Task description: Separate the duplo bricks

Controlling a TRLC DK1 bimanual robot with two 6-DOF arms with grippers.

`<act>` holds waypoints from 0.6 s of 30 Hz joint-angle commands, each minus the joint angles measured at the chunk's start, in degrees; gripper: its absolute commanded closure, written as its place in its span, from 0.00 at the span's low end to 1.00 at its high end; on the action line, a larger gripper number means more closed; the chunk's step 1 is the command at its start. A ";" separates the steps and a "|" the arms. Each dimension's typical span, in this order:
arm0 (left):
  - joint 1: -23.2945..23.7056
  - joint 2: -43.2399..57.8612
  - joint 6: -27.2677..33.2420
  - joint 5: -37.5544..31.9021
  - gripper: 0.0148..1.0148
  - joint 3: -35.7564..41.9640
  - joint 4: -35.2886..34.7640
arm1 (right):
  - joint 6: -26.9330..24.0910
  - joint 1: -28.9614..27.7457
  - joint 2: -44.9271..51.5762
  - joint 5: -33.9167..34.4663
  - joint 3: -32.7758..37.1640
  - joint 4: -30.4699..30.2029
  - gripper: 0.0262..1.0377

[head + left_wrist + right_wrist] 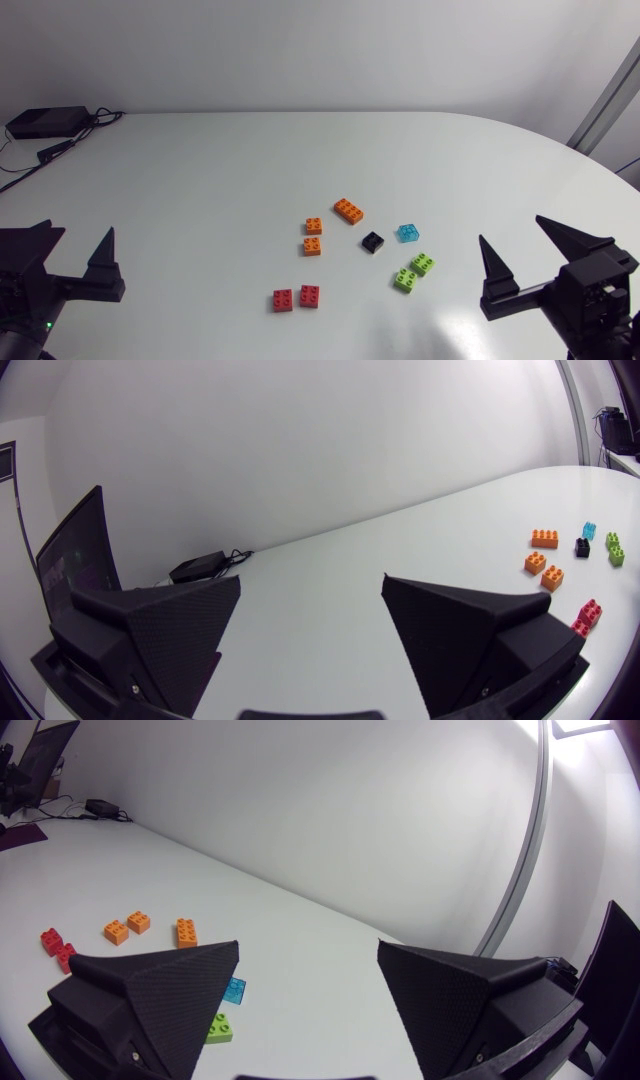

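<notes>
**Duplo bricks loose at mid-table, both grippers idle**

Table (250,150): white.
Left gripper (78,232) and right gripper (511,230): fingers spread wide and holding nothing, each well apart from the black brick (373,241).

Positions relative to the black brick, head view:
- long orange brick (348,210): just beyond, leftward
- orange A (314,226), orange B (313,246): left
- red A (283,300), red B (310,295): nearer, left
- green A (422,264), green B (405,280): nearer, right
- blue brick (407,233): just right
</notes>
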 commanded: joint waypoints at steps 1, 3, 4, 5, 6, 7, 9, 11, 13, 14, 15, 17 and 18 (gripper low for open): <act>0.32 -1.11 -0.85 -0.41 0.03 -0.61 -1.48 | 0.96 0.50 -0.45 0.18 -2.21 0.09 0.04; 0.23 -1.11 -1.03 -0.41 0.03 -0.70 -1.48 | 0.61 0.50 -0.45 0.18 -2.38 1.06 0.04; 0.14 -1.11 -1.12 -0.41 0.03 -0.70 -1.48 | 0.61 0.50 -0.45 0.18 -2.38 1.32 0.04; -0.03 -1.11 -1.12 -0.41 0.03 -0.70 -1.39 | 0.52 0.59 -0.45 0.18 -2.47 1.41 0.04; -0.30 -1.11 -1.12 -0.41 0.03 -0.70 -1.39 | 0.52 0.68 -0.45 0.10 -2.47 1.50 0.04; -0.47 -1.11 -1.03 -0.41 0.03 -0.70 -1.39 | 0.52 0.85 -0.45 0.10 -2.47 1.50 0.04; -0.38 -1.11 -0.94 -0.41 0.03 -0.70 -1.48 | 0.26 0.68 -0.19 0.10 -2.29 0.27 0.04; -0.38 -1.11 -1.03 -0.41 0.03 -0.70 -1.48 | 0.70 0.59 -0.27 0.01 -1.85 -2.81 0.04; -0.38 -1.11 -1.03 -0.41 0.03 -0.70 -1.48 | 0.78 0.59 -0.27 -0.08 -1.85 -2.72 0.04; -0.38 -1.11 -1.03 -0.41 0.03 -0.61 -1.48 | 0.78 0.59 -0.36 0.01 -1.85 -2.72 0.04; -0.38 -1.11 -1.03 -0.41 0.03 -0.61 -1.48 | 0.78 0.59 -0.36 -0.08 -1.85 -2.72 0.04; -0.30 -1.11 -1.03 -0.41 0.03 -0.61 -1.48 | 0.78 0.59 -0.36 0.01 -1.85 -2.72 0.04; -0.21 -1.11 -1.03 -0.41 0.03 -0.70 -1.48 | 0.78 0.59 -0.36 0.01 -1.85 -2.72 0.04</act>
